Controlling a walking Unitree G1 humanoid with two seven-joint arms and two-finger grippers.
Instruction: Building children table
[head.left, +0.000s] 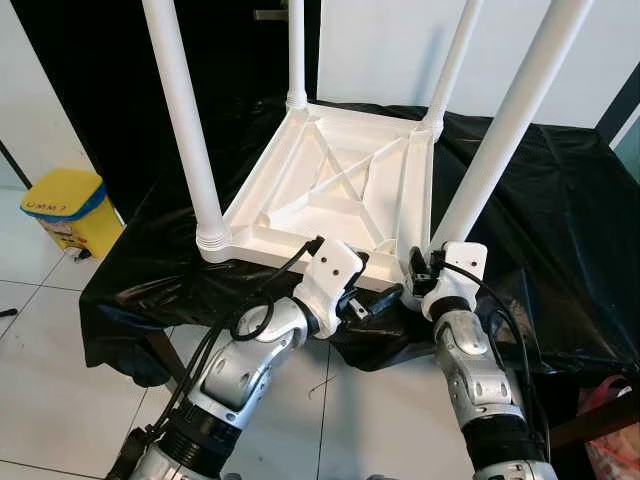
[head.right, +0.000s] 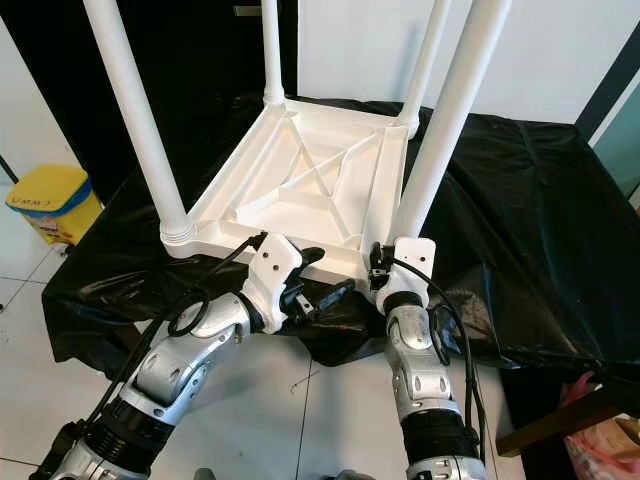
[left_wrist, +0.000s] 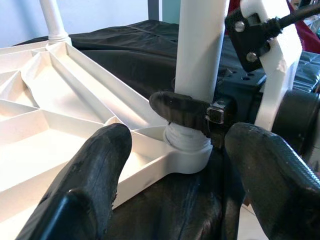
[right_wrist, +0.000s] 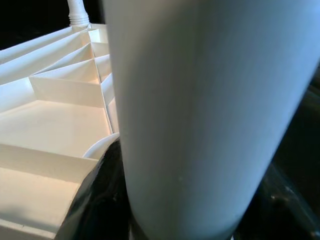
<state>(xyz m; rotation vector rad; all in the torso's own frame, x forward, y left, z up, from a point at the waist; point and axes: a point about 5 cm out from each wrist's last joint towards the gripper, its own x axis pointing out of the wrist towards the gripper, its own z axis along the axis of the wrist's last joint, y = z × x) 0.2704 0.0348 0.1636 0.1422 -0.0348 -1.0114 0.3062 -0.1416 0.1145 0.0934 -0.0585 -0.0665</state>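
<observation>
Inverted white tabletop (head.left: 330, 190) at the middle of the black-draped worktop (head.left: 560, 200), all four legs standing in their corner sockets. Right tool (left_wrist: 200, 116) is clamped on the leg (head.left: 500, 140) at the tabletop's 5 o'clock corner, just above its threaded base. Left tool (head.left: 375, 300), fingers apart, waits just beside that corner. Assembly appears nearly complete; probably only tightening this last leg and righting the table remain.

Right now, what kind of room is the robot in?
Probably a home room or workshop corner: an upside-down white table rests on a surface draped in black plastic sheet, above white floor tiles, with a yellow bin nearby.
</observation>
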